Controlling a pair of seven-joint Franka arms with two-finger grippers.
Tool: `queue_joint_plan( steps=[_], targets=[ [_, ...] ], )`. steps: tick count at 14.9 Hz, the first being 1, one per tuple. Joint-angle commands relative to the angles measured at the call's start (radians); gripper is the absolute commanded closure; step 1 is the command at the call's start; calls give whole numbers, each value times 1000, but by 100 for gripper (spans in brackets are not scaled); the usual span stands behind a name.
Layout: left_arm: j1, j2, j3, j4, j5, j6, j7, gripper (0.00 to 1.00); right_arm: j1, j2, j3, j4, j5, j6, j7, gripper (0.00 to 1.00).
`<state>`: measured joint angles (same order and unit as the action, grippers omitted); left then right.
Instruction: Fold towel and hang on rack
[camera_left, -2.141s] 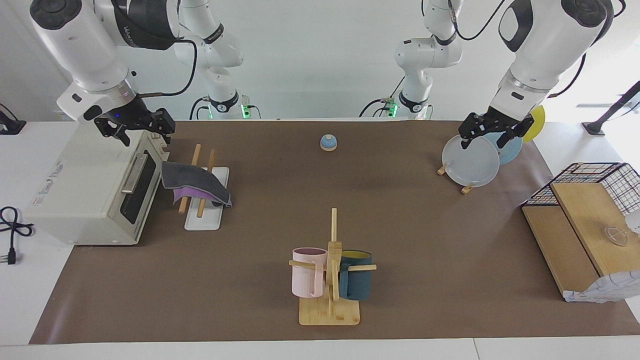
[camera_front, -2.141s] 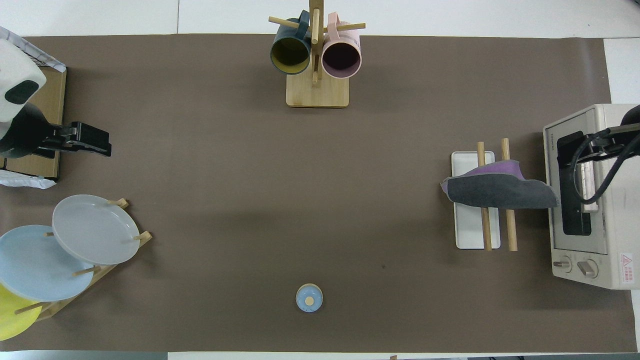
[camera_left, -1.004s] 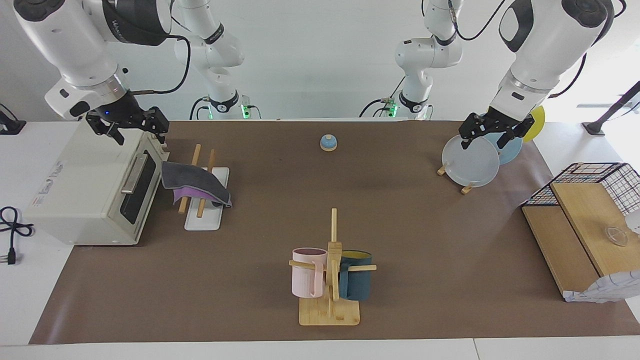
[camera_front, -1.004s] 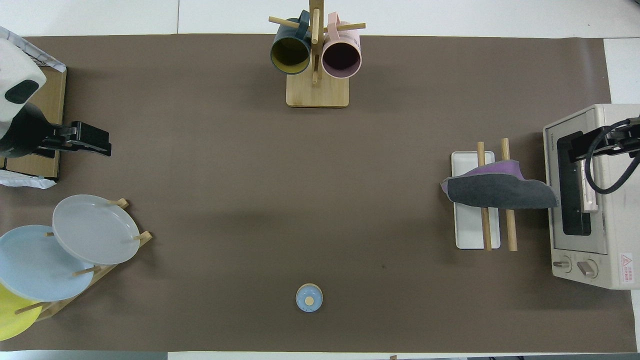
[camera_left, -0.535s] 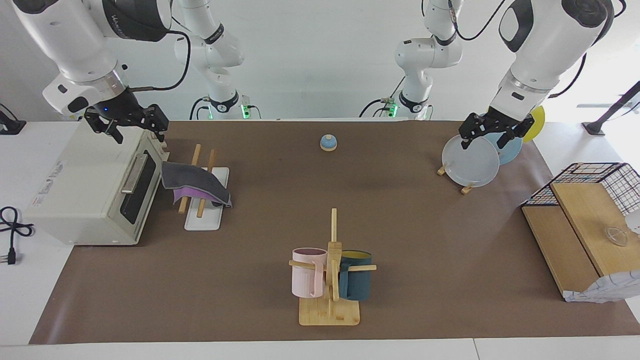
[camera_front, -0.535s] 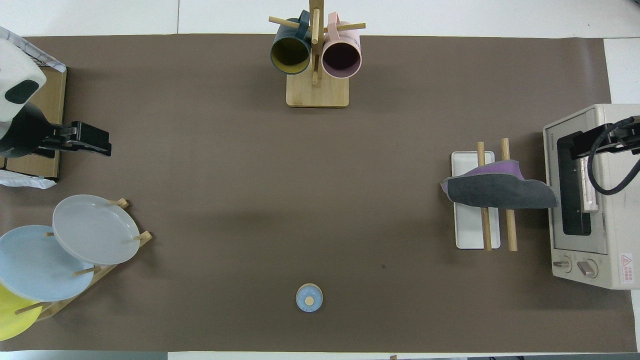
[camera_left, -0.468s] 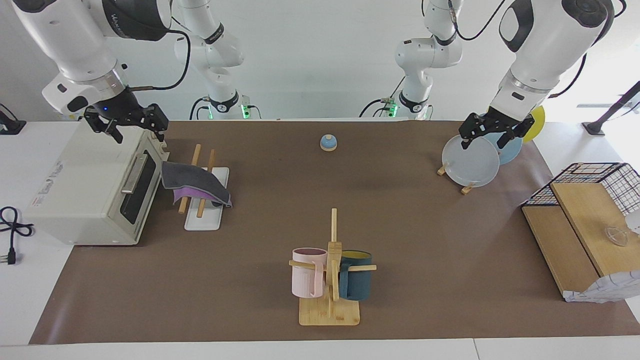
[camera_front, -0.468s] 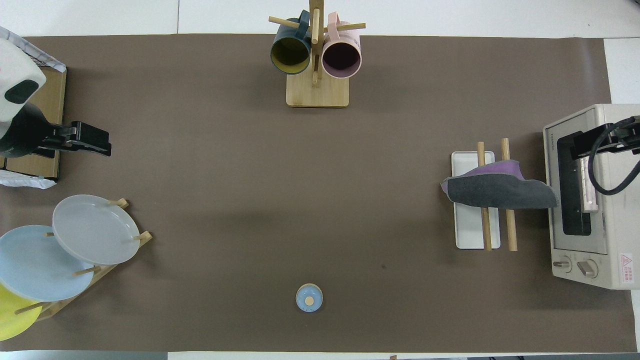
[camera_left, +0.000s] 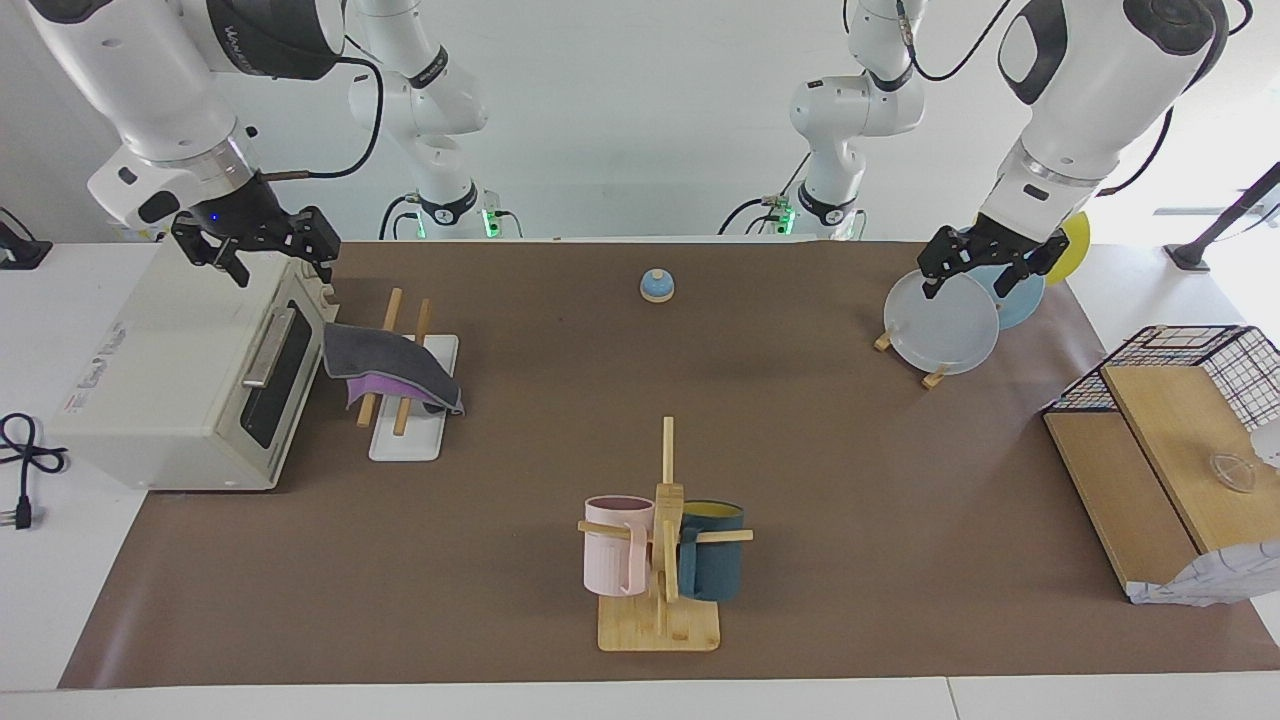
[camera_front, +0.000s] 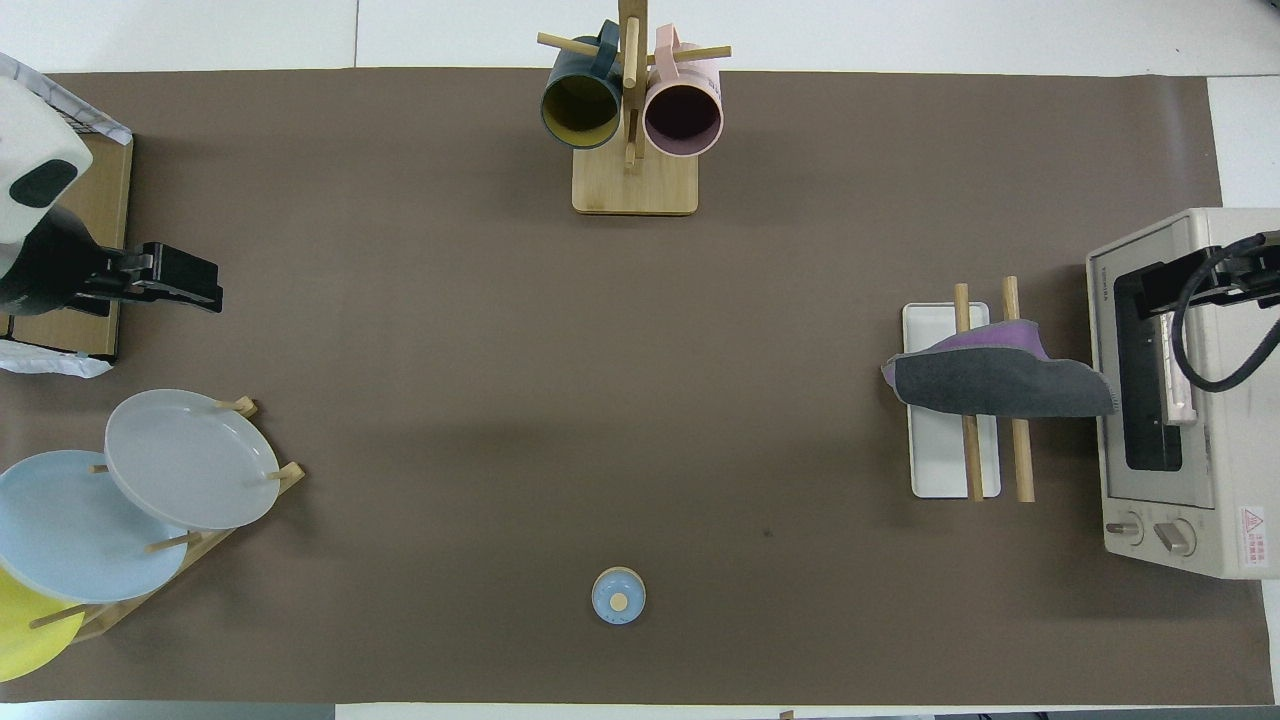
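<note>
A: State the step in hand.

B: The folded cloth towel (camera_left: 392, 366), dark grey face up with purple showing beneath, is draped over both light wooden rods of the small rack (camera_left: 404, 432) with the flat white base. The rack stands directly in front of the cream toaster oven (camera_left: 170, 385) on the brown-covered counter (camera_left: 800, 450). Judged from this, folding and hanging are done; the step in hand is withdrawal.

A: Pincer status?

B: The right pincer (camera_left: 262, 252) hangs above the toaster oven, at its end farther from the robots, released and holding nothing. The left pincer (camera_left: 985, 268) waits over the wooden plate stand (camera_left: 935, 376), far from the toaster oven toward the left arm's end; it grips nothing, and its jaws stand open.

A: What does the next move call for?

B: Probably only retraction of the right arm clear of the toaster oven. One corner of the towel overhangs toward the oven door and touches or nearly touches it; no re-grasp appears necessary.

A: Containers?

B: The bamboo mug stand (camera_left: 659, 625), farther from the robots than the toaster oven, carries a pink mug (camera_left: 614, 556) and a dark teal mug (camera_left: 712, 563). The plate stand holds grey, blue and yellow plates.
</note>
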<state>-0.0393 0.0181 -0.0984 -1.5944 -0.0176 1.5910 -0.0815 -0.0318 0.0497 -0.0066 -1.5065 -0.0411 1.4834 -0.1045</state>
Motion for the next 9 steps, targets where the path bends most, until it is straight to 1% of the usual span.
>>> queue_joint_plan(
  steps=[1,5,9],
  targets=[
    [-4,-4,9,4,-4,-2,8,0,1,-5,7,11,21,-23,12,0],
    [-4,-4,9,4,-5,-3,8,0,0,-5,7,12,61,-46,25,0],
    [-4,-4,11,4,-4,-2,9,0,1,-5,8,12,53,-46,32,0]
  ],
)
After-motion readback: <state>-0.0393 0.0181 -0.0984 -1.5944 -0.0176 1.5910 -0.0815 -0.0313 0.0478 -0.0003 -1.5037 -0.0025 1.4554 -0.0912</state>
